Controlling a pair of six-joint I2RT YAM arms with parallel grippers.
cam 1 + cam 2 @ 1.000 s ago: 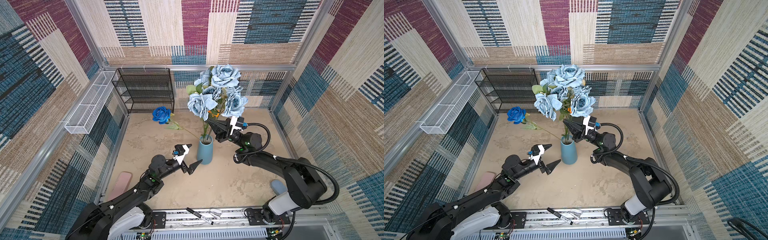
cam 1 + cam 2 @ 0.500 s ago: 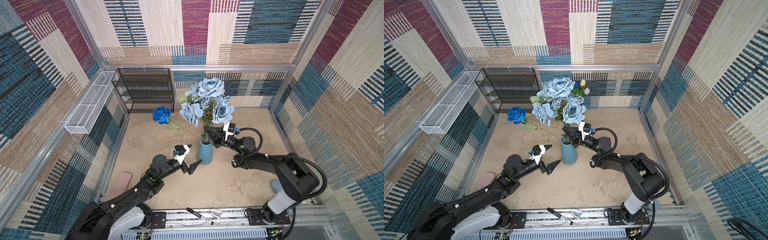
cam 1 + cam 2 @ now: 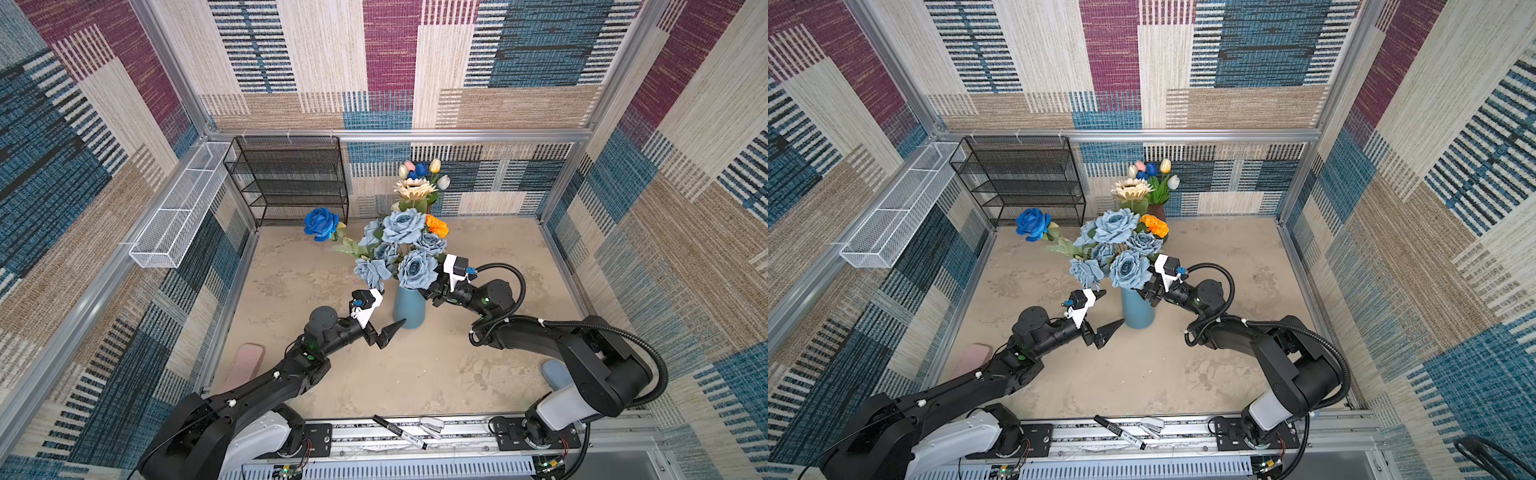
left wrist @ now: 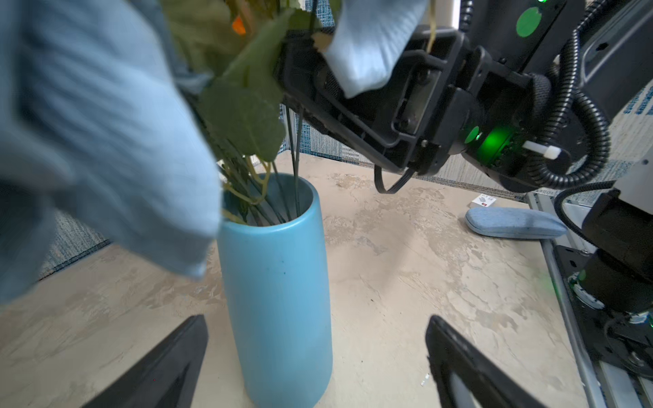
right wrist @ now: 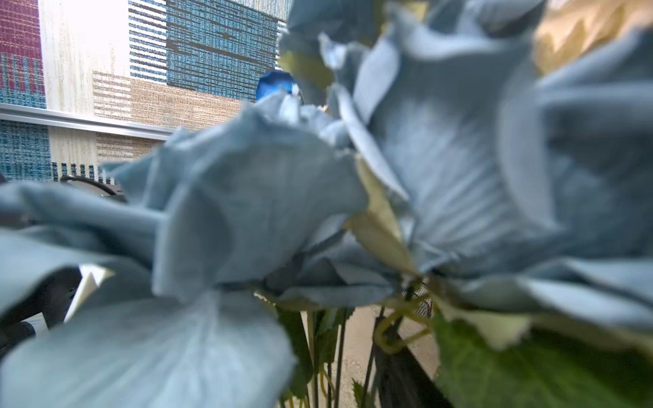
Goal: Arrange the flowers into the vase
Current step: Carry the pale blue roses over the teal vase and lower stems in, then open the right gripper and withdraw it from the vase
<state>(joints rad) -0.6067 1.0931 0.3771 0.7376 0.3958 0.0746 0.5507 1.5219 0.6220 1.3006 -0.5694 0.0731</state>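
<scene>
A blue vase stands mid-table. The stems of the dusty-blue rose bunch are inside it. A deep-blue rose leans out to the left. My right gripper sits just right of the vase rim, under the blooms. Its one visible finger stands off to the side of the stems, so the jaws are parted; the other is hidden by petals. My left gripper is wide open, with the vase just ahead of its fingers, untouched.
A dark vase at the back wall holds tulips; a cream sunflower and an orange bloom stand in the blue vase. A black mesh shelf and a white wire basket stand back left. A pink case lies front left and a blue case front right.
My right gripper came down with the dusty-blue rose bunch until its stems sank into the blue vase, and its jaws have parted. The left arm stayed put.
</scene>
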